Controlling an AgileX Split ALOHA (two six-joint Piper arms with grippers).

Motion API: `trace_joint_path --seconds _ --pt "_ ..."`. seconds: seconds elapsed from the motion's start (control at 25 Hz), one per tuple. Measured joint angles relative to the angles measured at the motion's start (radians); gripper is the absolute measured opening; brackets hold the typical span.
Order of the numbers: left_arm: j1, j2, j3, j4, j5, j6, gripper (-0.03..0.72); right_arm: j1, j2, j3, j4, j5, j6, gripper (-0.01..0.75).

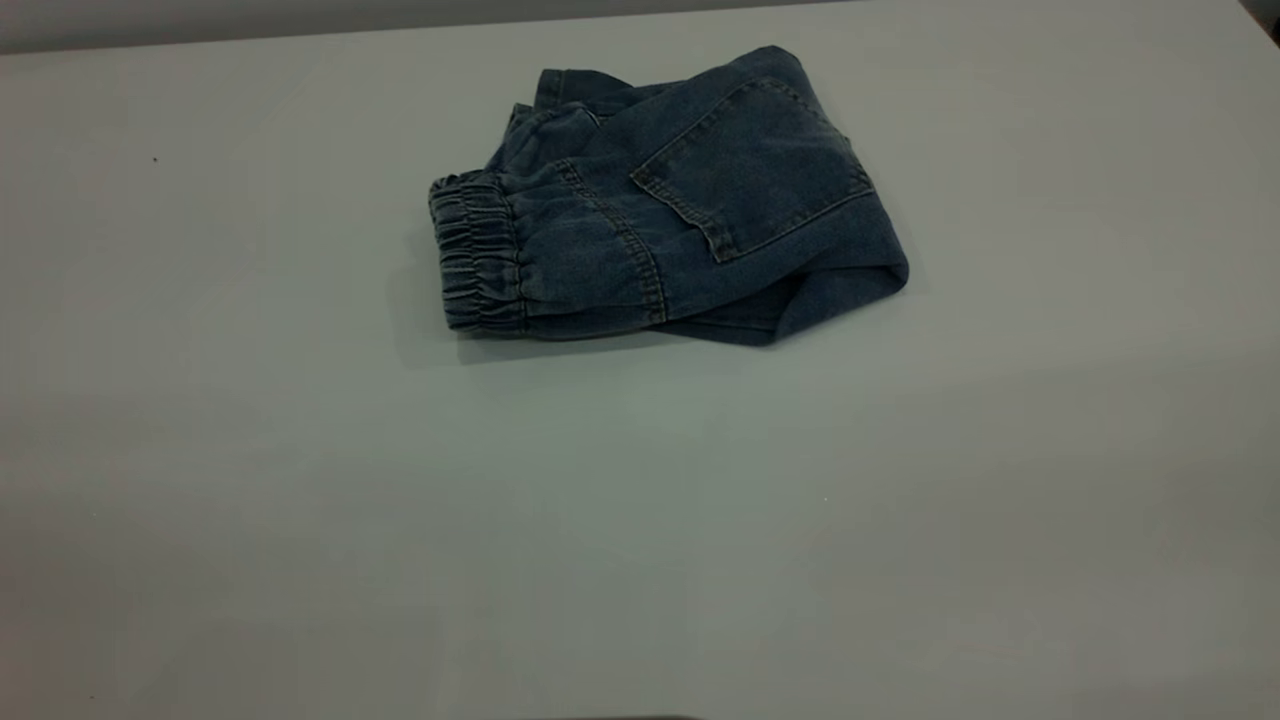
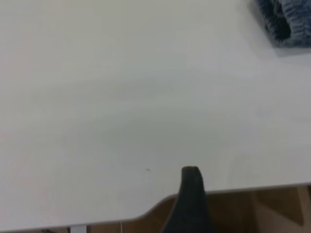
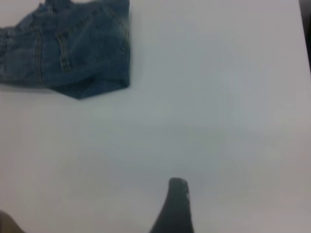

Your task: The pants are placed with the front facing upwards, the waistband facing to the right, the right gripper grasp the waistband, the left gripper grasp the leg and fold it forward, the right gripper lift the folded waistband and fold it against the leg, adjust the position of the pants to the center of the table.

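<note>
The pants (image 1: 690, 200) lie folded into a compact blue denim bundle on the table (image 1: 640, 520), a little behind its middle, with a patch pocket (image 1: 750, 170) facing up. The gathered waistband (image 1: 475, 250) forms the bundle's left end. Neither arm shows in the exterior view. In the left wrist view, my left gripper (image 2: 238, 196) hangs over the table's near edge, open and holding nothing, with one dark finger (image 2: 190, 194) showing and the waistband (image 2: 286, 24) far off. My right gripper (image 3: 218, 206) hovers open over bare table, well away from the pants (image 3: 82, 48).
The table's edge (image 2: 252, 187) runs under the left gripper, with brown wood below it. A dark strip (image 3: 306, 29) marks the table's side edge in the right wrist view. White tabletop surrounds the pants on every side.
</note>
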Motion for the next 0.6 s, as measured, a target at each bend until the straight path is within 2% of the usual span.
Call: trace_joint_path --seconds 0.12,0.36,0.6 --pt "0.000 -0.022 0.000 0.000 0.002 0.000 0.557 -0.017 -0.005 0.000 0.001 0.003 0.000 0.578" --pt "0.000 -0.022 0.000 0.000 0.005 0.000 0.557 -0.098 -0.005 0.000 0.001 0.003 0.000 0.578" --pt "0.000 -0.022 0.000 0.000 0.006 0.000 0.557 -0.106 -0.005 0.000 0.001 0.003 0.000 0.578"
